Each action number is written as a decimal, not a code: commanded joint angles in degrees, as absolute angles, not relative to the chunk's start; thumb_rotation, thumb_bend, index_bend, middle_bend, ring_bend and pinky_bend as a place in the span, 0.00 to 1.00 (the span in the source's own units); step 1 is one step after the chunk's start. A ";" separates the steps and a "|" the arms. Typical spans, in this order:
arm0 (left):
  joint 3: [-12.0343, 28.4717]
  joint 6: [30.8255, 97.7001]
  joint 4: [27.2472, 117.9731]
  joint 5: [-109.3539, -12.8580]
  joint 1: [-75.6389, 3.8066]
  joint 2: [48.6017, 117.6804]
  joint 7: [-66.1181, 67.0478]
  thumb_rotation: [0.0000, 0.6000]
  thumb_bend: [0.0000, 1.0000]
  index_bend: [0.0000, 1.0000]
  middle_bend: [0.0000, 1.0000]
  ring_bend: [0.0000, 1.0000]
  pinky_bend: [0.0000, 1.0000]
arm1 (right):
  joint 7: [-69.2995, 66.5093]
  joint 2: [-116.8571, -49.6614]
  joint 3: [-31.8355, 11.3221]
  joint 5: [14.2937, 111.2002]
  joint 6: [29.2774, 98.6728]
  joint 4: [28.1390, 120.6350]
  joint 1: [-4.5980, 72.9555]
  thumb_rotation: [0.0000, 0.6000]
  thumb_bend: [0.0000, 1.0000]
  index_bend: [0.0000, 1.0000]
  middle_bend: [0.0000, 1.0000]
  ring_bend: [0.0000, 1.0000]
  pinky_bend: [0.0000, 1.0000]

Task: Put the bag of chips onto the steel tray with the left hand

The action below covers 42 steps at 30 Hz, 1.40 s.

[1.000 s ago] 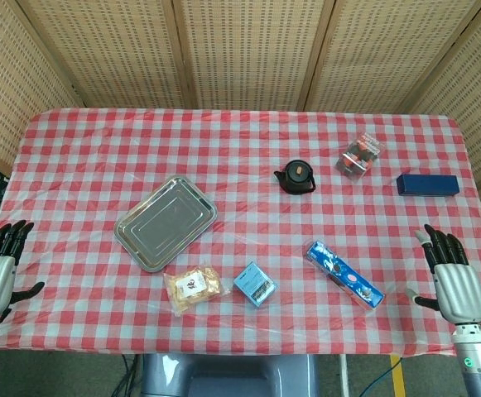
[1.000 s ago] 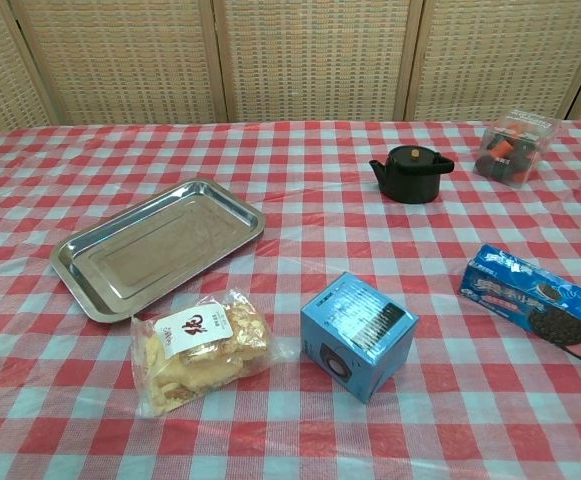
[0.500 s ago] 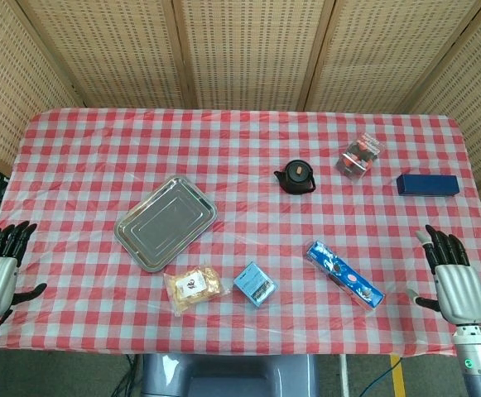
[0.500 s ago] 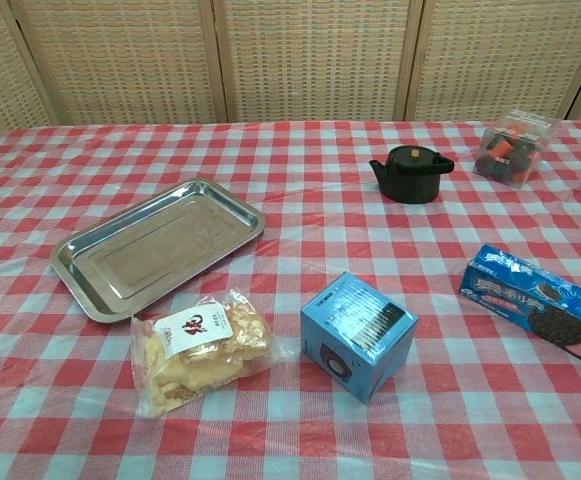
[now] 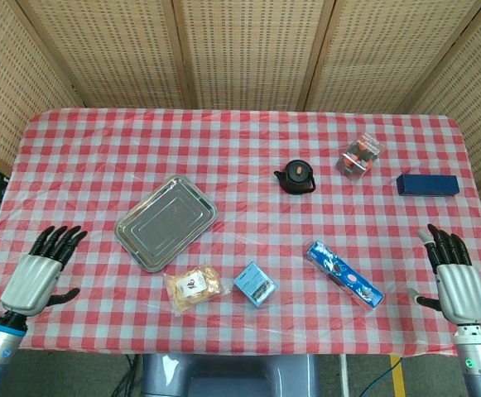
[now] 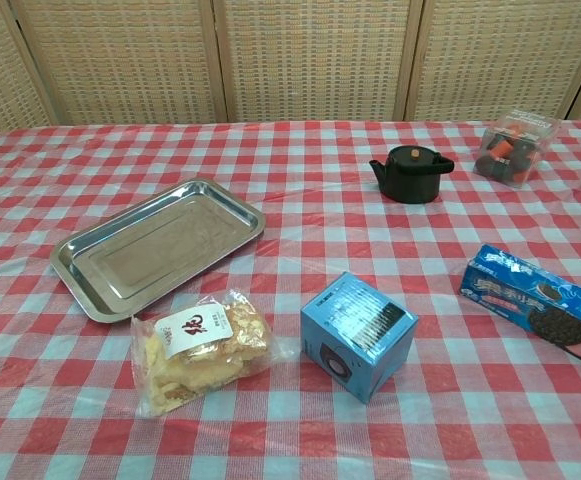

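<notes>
A clear bag of chips [image 5: 193, 287] [image 6: 201, 347] with a white label lies flat on the checked cloth, just in front of the steel tray [image 5: 165, 222] [image 6: 157, 245], which holds nothing. My left hand [image 5: 39, 271] hovers open over the table's front left part, well left of the bag, fingers spread. Open and holding nothing, my right hand [image 5: 453, 278] stays at the front right edge. Neither hand shows in the chest view.
A small blue box [image 5: 255, 284] [image 6: 358, 334] sits right of the bag. A blue cookie pack [image 5: 344, 274] [image 6: 537, 304], a black teapot [image 5: 295, 177] [image 6: 411, 173], a clear box of items [image 5: 360, 155] [image 6: 514, 146] and a dark blue box [image 5: 427, 184] lie further right.
My left hand has moved rightward from the table's left edge in over the cloth, toward the bag. The right hand and all objects are unmoved.
</notes>
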<state>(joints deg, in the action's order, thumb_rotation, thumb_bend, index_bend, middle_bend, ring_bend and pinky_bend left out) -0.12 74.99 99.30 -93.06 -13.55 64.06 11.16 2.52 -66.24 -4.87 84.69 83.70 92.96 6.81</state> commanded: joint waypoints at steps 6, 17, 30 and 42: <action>-3.05 66.88 101.89 -100.38 -19.66 63.61 13.93 1.00 0.00 0.00 0.00 0.00 0.00 | 2.22 -65.84 -5.24 83.91 83.64 93.24 6.68 1.00 0.07 0.00 0.00 0.00 0.00; -0.79 55.09 106.06 -93.23 -25.43 66.24 22.45 1.00 0.00 0.00 0.00 0.00 0.00 | 0.43 -64.66 -5.99 83.11 84.31 93.84 6.24 1.00 0.07 0.00 0.00 0.00 0.00; 4.25 45.32 106.56 -78.66 -33.10 70.98 33.08 1.00 0.00 0.00 0.00 0.00 0.00 | -1.38 -63.81 -6.55 82.07 83.91 93.70 6.16 1.00 0.07 0.00 0.00 0.00 0.00; 4.26 41.76 105.08 -65.17 -39.96 76.29 42.60 1.00 0.00 0.00 0.00 0.00 0.00 | -2.97 -63.14 -7.09 81.45 84.07 93.70 5.94 1.00 0.07 0.00 0.00 0.00 0.00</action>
<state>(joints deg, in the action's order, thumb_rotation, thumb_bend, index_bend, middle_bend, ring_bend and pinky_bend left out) 4.32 42.10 105.46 -67.06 -38.65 75.10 41.13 -2.93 -63.17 -7.06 81.48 84.09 93.70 5.94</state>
